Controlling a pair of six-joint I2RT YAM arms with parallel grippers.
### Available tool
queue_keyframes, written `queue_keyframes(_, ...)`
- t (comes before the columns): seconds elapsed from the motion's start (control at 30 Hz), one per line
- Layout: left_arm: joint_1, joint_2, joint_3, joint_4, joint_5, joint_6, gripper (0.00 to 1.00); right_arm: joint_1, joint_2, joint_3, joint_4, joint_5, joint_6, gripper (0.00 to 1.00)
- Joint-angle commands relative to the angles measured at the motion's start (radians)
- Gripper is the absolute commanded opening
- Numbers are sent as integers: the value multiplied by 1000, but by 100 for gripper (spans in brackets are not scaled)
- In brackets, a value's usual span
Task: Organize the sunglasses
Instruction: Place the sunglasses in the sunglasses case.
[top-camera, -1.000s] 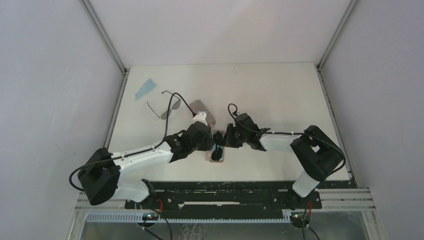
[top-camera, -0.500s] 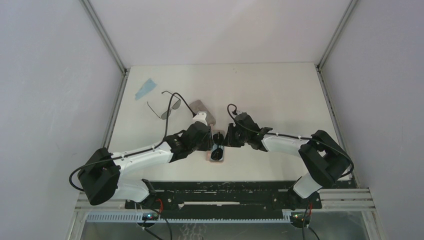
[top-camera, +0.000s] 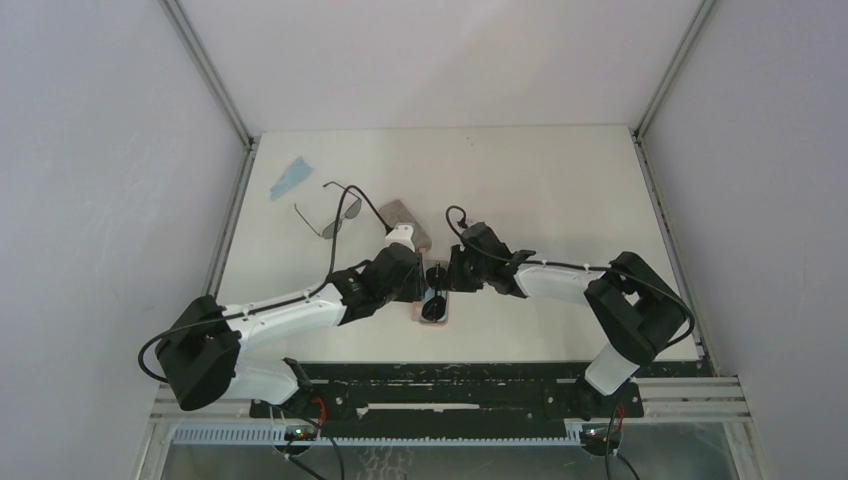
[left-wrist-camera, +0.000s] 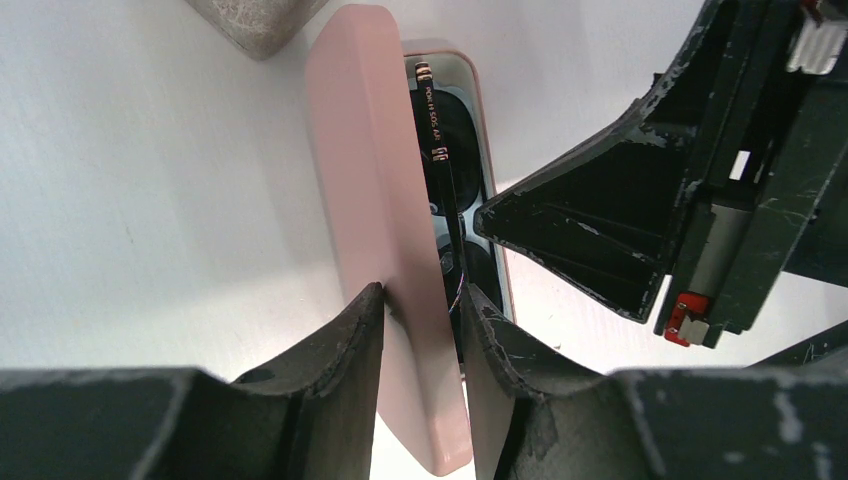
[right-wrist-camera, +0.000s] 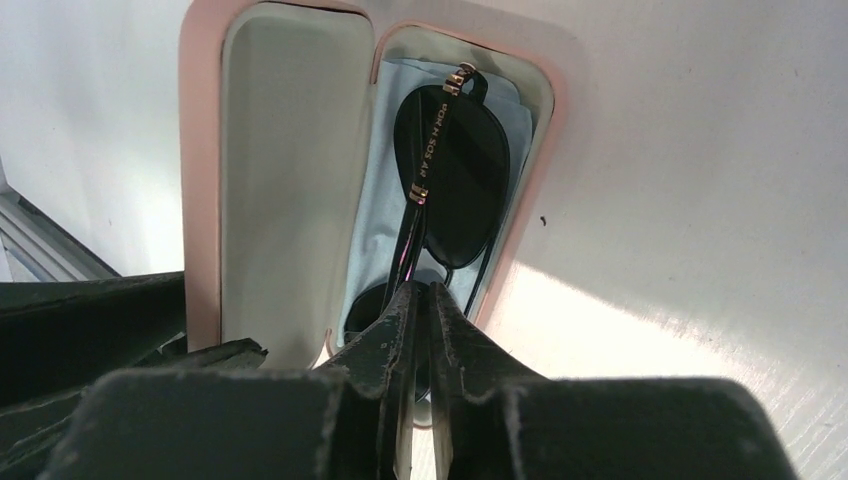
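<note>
Step in hand: packing the first pair. The round sunglasses (right-wrist-camera: 450, 170) lie folded in the tray of the open pink case (left-wrist-camera: 365, 180), on a light blue cloth (right-wrist-camera: 385, 190) that lines it.

The left claw (left-wrist-camera: 422, 295) is clamped on the raised lid, one finger on each face, holding it upright. The right claw (right-wrist-camera: 422, 290) has its fingers almost together. The thin temple of the round pair runs into the slit between them, so it looks pinched there.

Judgement: seating is nearly done. The next move calls for the right claw to let go of the temple and lift out without dragging the frame. After that the left claw can swing the lid down. Risk: the wire temple snags on a finger and pulls the pair out.

The squarish sunglasses (top-camera: 335, 212) are not yet packed. They lie open on the table (top-camera: 560, 180), far left, near the grey-brown case (top-camera: 405, 215) and a loose blue cloth (top-camera: 290, 177).

Views:
- Only the top camera shows the second pair, the loose cloth and the overall layout. Both grips are too small to read there.
- The right wrist camera best shows the inside of the tray, the lining cloth and the pinch on the temple.
- The left wrist camera best shows the grip on the lid, with the right claw just beside the tray.
</note>
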Motion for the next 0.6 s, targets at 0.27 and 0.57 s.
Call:
queue_keyframes(0.27, 3, -21, 20, 10, -2, 36, 38, 27, 50, 75, -42, 43, -33, 3)
queue_keyframes(0.57, 3, -25, 16, 10, -2, 35, 38, 44, 94, 114, -92, 92, -43, 3)
